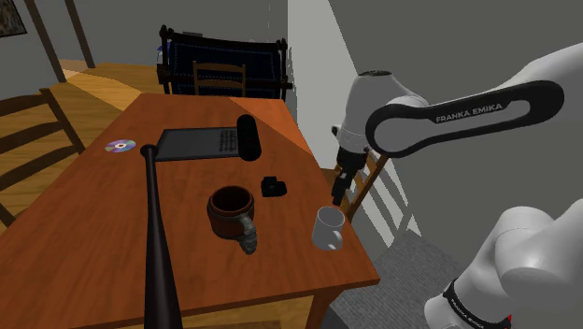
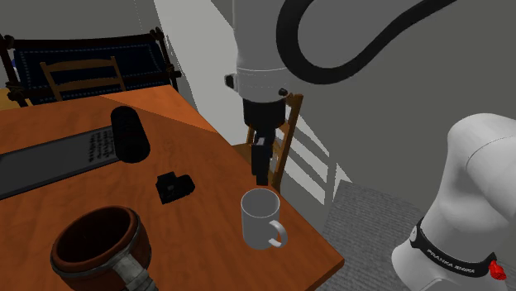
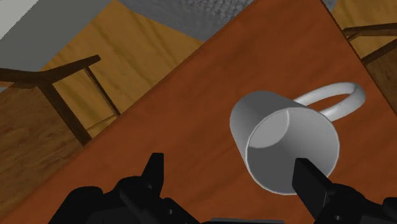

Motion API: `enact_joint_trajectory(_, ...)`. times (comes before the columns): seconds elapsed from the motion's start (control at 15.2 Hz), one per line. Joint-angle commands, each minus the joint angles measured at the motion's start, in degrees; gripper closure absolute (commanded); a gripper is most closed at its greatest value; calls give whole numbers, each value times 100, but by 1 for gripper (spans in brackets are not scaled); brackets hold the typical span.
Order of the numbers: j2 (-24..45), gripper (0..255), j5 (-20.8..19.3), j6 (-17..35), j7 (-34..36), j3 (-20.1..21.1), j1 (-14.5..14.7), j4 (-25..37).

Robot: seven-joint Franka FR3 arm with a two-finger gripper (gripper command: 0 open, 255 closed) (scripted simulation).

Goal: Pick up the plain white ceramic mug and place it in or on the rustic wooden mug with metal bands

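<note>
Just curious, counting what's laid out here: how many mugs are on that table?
2. The white mug stands upright near the table edge, below the open gripper. The brown banded mug stands toward the table's middle, apart from it. No others seem hidden.

The gripper (image 3: 230, 164) has its two black fingers (image 3: 312, 184) standing well apart over a reddish-brown wooden table (image 3: 191, 95). A white mug (image 3: 286, 137) stands on the table with its mouth open toward the camera and its handle on the side away from the gripper. One fingertip overlaps the mug's rim, though contact is hard to judge. Past the table edge lie a wooden chair (image 3: 70, 95), plank floor (image 3: 140, 44) and what looks like grey carpet (image 3: 191, 13).
</note>
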Motion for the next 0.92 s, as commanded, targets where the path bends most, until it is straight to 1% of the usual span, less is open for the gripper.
enact_joint_trajectory(0.0,245,0,118,268,-76,67,123,-118)
enact_joint_trajectory(0.53,639,0,153,963,-90,122,158,-446)
enact_joint_trajectory(0.86,668,0,153,1015,-89,125,158,-469)
